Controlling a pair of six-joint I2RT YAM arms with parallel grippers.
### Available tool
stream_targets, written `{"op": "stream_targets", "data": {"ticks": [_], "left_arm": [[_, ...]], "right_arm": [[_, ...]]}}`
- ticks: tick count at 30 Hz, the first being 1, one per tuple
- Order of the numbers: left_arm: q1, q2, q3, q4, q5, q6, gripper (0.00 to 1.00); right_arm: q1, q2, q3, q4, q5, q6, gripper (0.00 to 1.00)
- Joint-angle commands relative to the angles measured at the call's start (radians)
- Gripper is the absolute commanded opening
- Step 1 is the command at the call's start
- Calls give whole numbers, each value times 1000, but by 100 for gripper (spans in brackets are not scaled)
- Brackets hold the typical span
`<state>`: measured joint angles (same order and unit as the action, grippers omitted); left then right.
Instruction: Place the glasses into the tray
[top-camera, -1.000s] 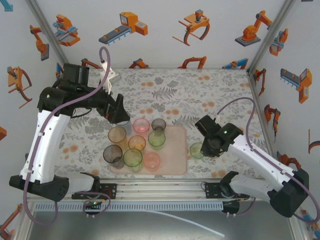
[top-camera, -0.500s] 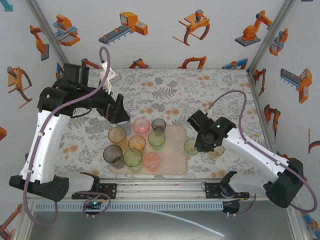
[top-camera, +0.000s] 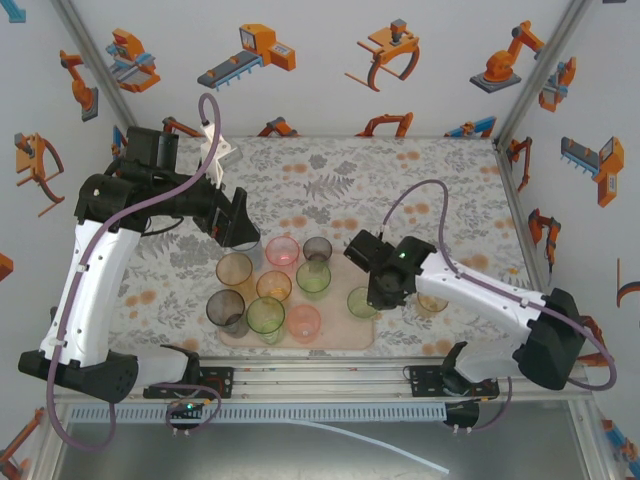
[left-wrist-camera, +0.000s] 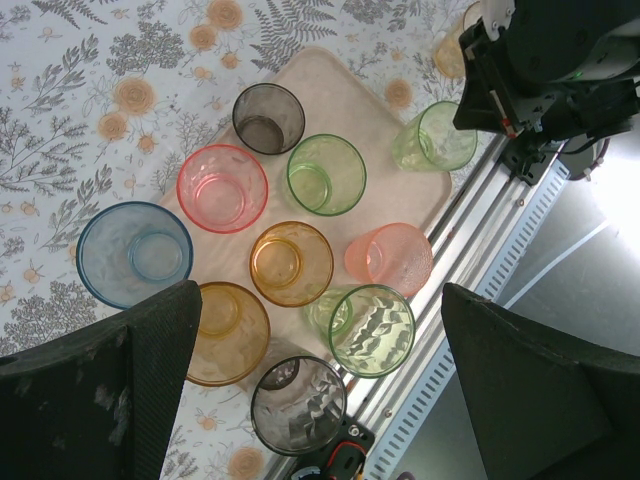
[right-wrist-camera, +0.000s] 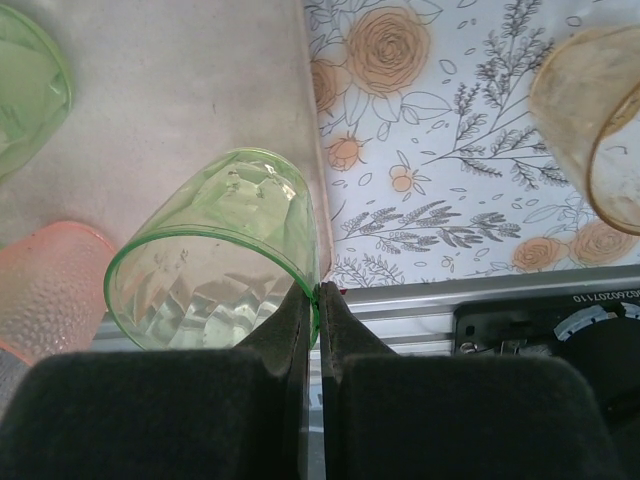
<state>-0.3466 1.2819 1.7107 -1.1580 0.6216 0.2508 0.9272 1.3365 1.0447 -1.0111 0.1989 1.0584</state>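
right pincer (right-wrist-camera: 318, 292): clenched on rim of translucent green plastic tumbler (right-wrist-camera: 215, 245) | position: over right edge of flat pale pink tray (right-wrist-camera: 180, 90); free floor leftward

Left pincer (top-camera: 243, 238) hangs spread wide, while the right pincer (top-camera: 372, 298) is clamped tight, arm stretched leftward.

Green glass (right-wrist-camera: 215, 250), pale pink tray (right-wrist-camera: 170, 100), white tablecloth (right-wrist-camera: 450, 150) printed with orange roses and grey ferns.
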Motion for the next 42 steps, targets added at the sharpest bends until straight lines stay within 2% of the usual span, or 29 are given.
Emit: {"op": "stream_targets", "data": {"ticks": [1, 9, 15, 42], "left_arm": [[-5, -9, 9, 14, 18, -7, 97], [-4, -4, 10, 15, 25, -13, 97], [-5, -8, 7, 17, 22, -11, 97], [-3, -7, 6, 22, 32, -20, 97]], "right_arm": [[31, 35, 49, 10, 18, 23, 5], [95, 97, 45, 62, 2, 54, 5], [110, 75, -9, 116, -9, 96, 5], [154, 23, -72, 63, -32, 137, 6]]}}
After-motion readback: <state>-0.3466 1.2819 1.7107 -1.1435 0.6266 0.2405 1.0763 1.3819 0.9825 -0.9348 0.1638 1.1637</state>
